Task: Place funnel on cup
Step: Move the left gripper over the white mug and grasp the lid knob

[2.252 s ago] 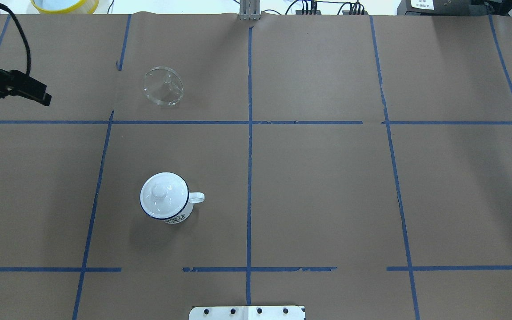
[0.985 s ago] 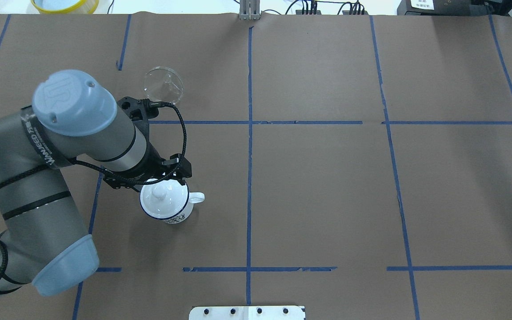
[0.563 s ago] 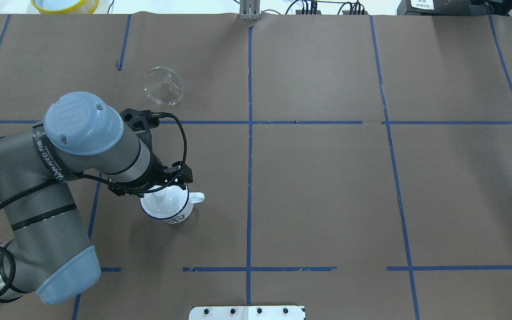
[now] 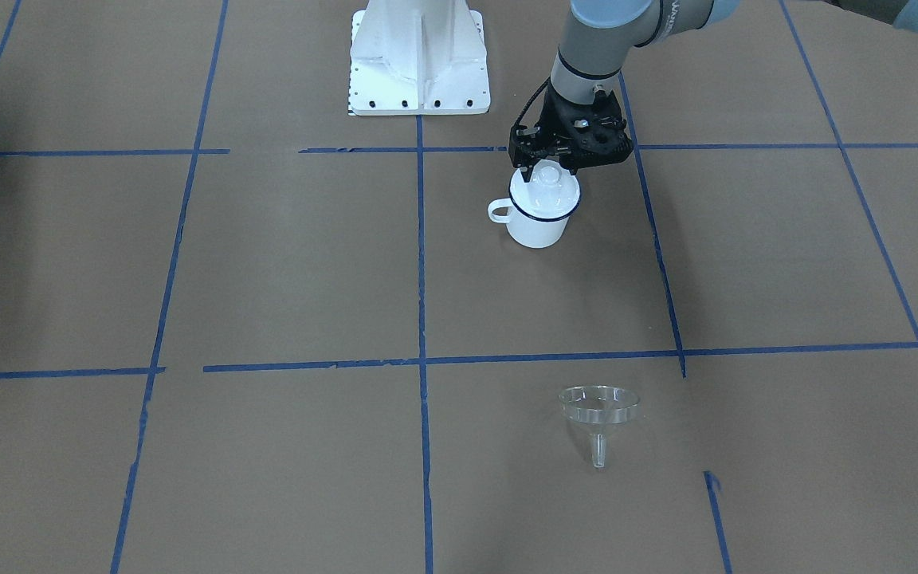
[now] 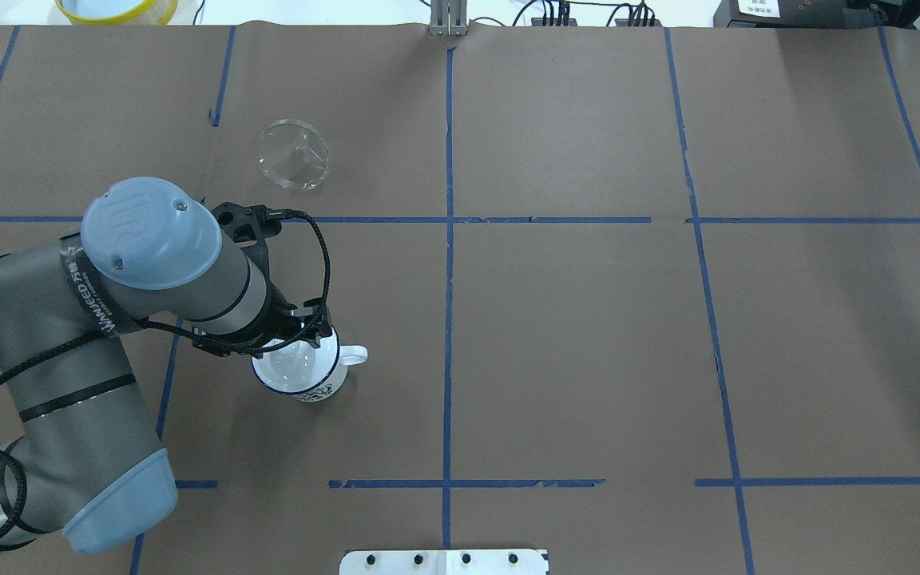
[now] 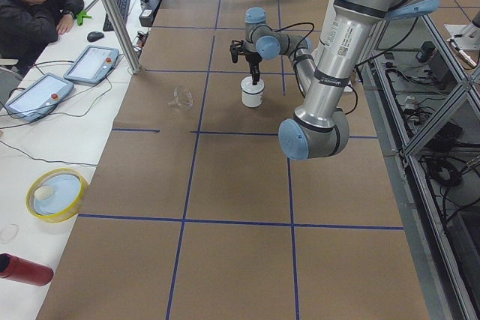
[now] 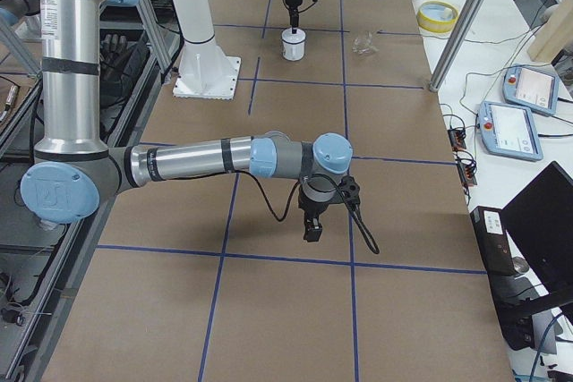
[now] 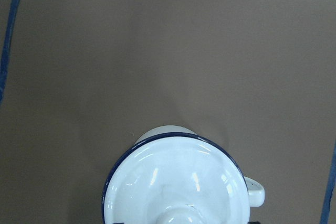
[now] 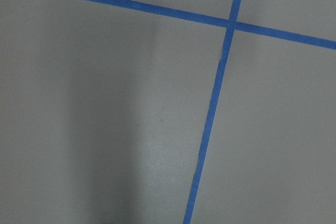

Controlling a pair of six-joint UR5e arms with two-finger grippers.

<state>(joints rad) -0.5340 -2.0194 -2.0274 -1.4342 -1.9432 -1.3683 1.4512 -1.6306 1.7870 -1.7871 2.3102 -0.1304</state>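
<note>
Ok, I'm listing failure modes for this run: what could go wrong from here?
1. The left gripper straddles the knob of the round white lid covering the white enamel mug; an off-centre pinch could slip or tip the mug.
2. The clear see-through funnel lies on its side, apart from the mug, and may roll when grasped.

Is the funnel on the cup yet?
Not yet, nothing's done. The funnel sits on the table, apart from the cup. The white lid covers the cup, and the left gripper is at its knob. Left: take the lid off, then bring the funnel over.
</note>
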